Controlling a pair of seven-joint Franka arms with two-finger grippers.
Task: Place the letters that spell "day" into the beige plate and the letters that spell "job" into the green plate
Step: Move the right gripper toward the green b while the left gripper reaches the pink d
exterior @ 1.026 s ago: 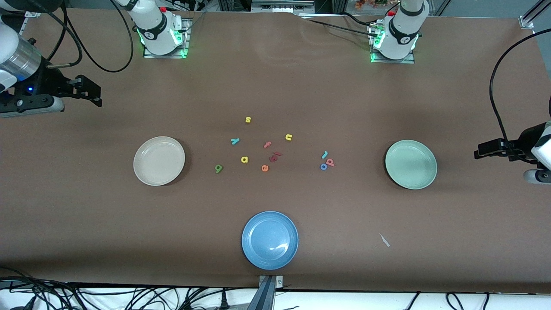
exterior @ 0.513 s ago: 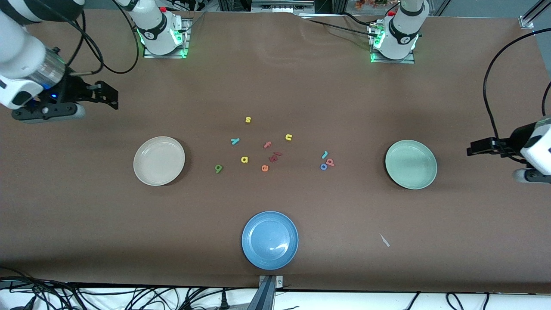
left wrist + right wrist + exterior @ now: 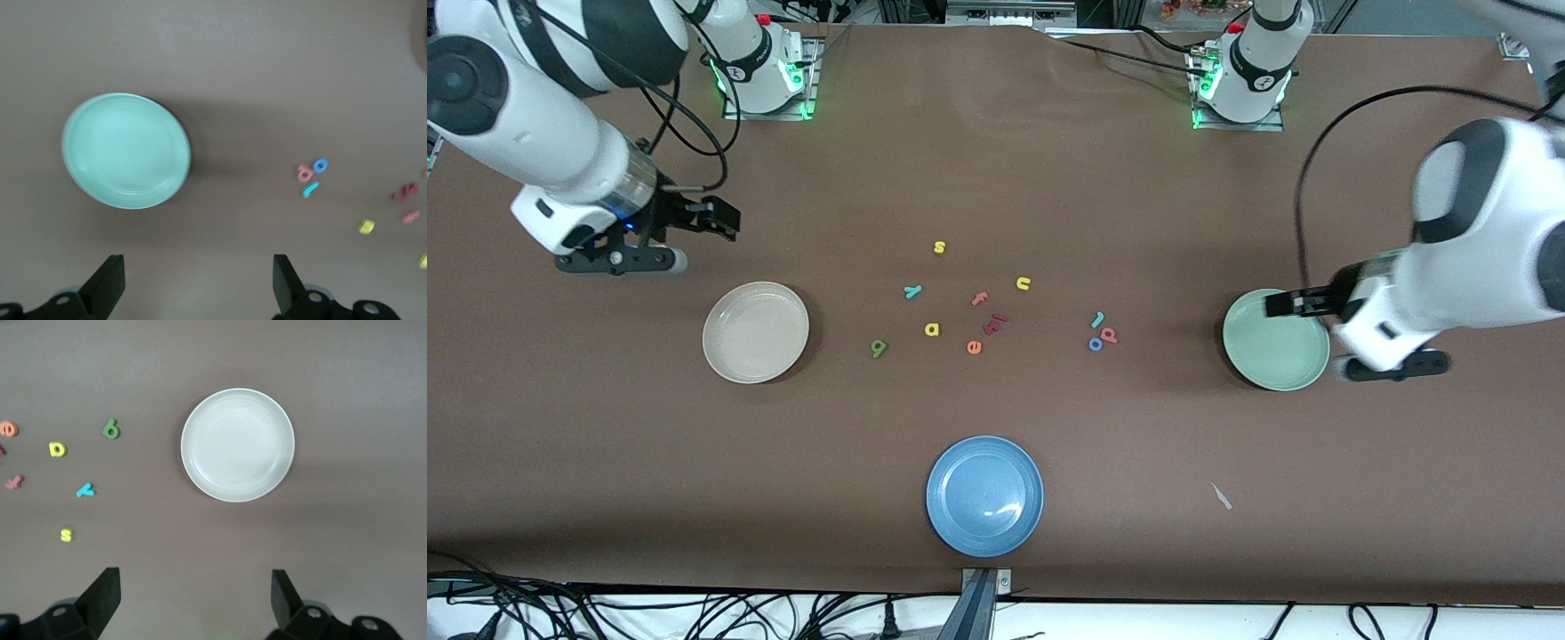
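- Letters are seen scattered mid-table, between the beige plate point(image 3: 755, 332) and the green plate point(image 3: 1275, 340); both plates lie flat, rims up, w/ nothing in them.
- "day" set: green d point(image 3: 879, 348) lies nearest the beige plate, its stem tilted; yellow a point(image 3: 932, 330) lies just beside it toward the left arm's end; teal y point(image 3: 912, 291) is farther from the front camera than the a, its tail angled.
- "job" set is clustered toward the green plate: teal-blue j point(image 3: 1098, 319), blue o point(image 3: 1095, 344) and pink-red b point(image 3: 1109, 335). The o and b are touching or nearly so; the j lies just beside them, farther from the camera, long axis slanted.
- Other letters lie between the two sets: yellow s point(image 3: 939, 247), yellow u point(image 3: 1024, 284), pink f point(image 3: 979, 299), orange e point(image 3: 974, 348), plus dark-red bits point(image 3: 994, 324) that cannot be read.
- Blue plate point(image 3: 984, 495) sits nearest the front camera.
- Left gripper point(image 3: 1270, 305) is held over the green plate's rim, fingers spread wide, nothing gripped.
- Right gripper point(image 3: 724, 220) is held over bare table point(image 3: 996, 160), farther from the camera than the beige plate; fingers spread wide, nothing gripped.
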